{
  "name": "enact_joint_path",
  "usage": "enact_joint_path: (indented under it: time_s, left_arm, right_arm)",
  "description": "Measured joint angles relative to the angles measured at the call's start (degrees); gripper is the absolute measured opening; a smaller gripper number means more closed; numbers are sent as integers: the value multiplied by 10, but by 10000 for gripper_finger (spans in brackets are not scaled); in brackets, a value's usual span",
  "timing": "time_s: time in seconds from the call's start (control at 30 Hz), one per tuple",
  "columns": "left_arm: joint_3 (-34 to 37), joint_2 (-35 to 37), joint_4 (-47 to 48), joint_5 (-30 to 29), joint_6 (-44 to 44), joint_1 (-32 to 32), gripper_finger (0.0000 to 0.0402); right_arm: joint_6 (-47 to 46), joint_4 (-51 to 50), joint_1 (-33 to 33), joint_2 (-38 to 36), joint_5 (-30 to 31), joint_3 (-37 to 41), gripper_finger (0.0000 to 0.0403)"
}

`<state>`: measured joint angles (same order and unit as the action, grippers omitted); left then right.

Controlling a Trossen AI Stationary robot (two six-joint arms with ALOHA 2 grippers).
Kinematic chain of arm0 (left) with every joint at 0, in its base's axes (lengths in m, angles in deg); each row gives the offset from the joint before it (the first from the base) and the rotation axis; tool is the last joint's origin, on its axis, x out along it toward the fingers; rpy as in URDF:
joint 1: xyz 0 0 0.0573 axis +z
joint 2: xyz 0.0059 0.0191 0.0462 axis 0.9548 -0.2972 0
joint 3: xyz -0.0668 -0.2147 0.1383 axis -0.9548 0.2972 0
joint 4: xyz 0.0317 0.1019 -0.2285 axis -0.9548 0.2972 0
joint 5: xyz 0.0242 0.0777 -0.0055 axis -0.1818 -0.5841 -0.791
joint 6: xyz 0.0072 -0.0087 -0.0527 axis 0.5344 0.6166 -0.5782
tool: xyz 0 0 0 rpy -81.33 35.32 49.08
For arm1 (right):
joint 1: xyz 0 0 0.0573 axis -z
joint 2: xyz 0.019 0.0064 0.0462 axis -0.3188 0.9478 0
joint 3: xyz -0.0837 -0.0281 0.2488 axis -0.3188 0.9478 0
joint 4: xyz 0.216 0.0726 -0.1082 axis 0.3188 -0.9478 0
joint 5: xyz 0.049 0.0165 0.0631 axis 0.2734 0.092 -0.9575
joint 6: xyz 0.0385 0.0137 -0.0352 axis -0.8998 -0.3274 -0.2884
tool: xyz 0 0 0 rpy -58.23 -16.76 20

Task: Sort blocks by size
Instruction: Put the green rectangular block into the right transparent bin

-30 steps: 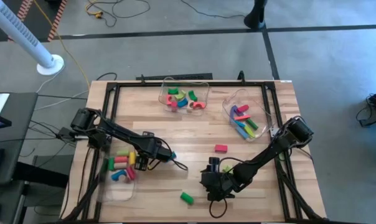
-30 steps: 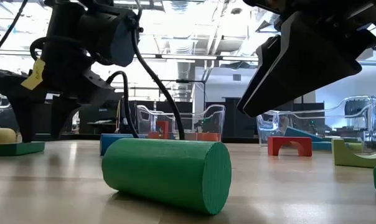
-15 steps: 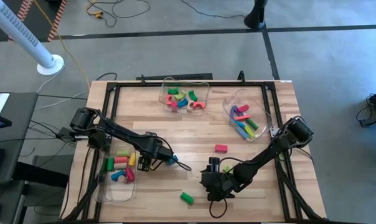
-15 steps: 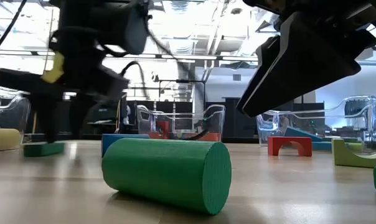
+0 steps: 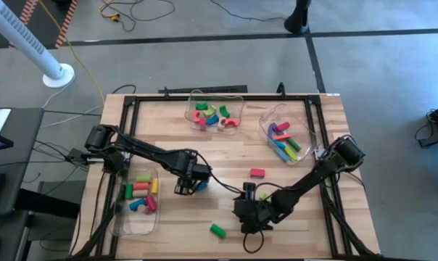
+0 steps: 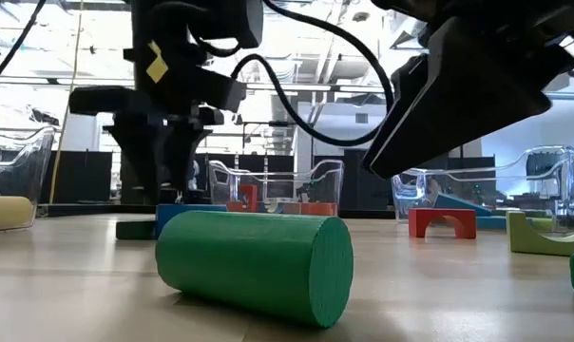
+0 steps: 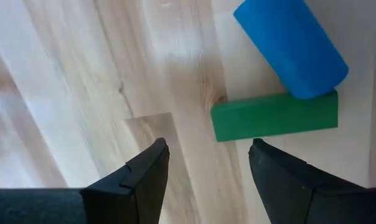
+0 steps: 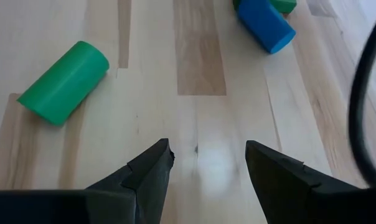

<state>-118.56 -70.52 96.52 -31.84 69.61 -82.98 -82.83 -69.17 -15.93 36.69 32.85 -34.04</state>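
On the bare wood near the middle of the table lie a blue cylinder (image 7: 292, 48) and a flat green bar (image 7: 275, 116), touching each other; the end of the cylinder rests against the long side of the bar. A green cylinder (image 5: 217, 230) lies alone near the front edge, and a red arch (image 5: 257, 172) stands well apart to the right. Most of the other blocks are already in three clear bins: the left bin (image 5: 122, 217), the back bin (image 5: 235, 95) and the right bin (image 5: 265, 116).

The left gripper (image 7: 208, 163) hangs just above the table beside the blue and green pair, with its fingers wide apart and nothing between them. The right gripper (image 8: 206, 163) waits low over the front of the table, also spread wide and empty, with the green cylinder near it.

The main risk, I think, is the contact between the two pieces. If the left fingers come down on the green bar, one finger can push the blue cylinder, and it will probably roll away. The bar is thin and low, so a grip that is too high can slip off. The fingers could also close on both pieces together and then carry two different sizes to one bin. The two arms are near each other here, so a wide movement may bring them into contact.
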Motion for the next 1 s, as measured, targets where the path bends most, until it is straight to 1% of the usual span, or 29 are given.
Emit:
enact_joint_path:
  time_s: [0.07,0.1,0.23,0.3,0.5,0.73,0.87,1.0]
  left_arm:
    - [-5,0,8,7,0,0,212]
    - [-5,0,9,21,-2,0,212]
    - [-5,-1,10,95,-79,6,212]
    - [-5,-2,13,120,-114,9,212]
    - [-5,-2,-1,125,-197,9,212]
    - [-4,-2,-12,129,-232,15,212]
    - [21,-2,-60,141,-255,20,212]
    - [39,-2,-53,139,-265,24,212]
  right_arm:
    - [0,0,1,0,0,0,239]
    - [0,0,1,0,0,0,239]
    - [0,-1,1,0,0,0,239]
    - [0,-1,1,0,0,0,239]
    - [1,-7,1,0,0,0,239]
    - [0,-7,-4,0,0,0,239]
    - [0,-7,-8,0,0,0,239]
    - [-3,-8,-12,0,0,0,239]
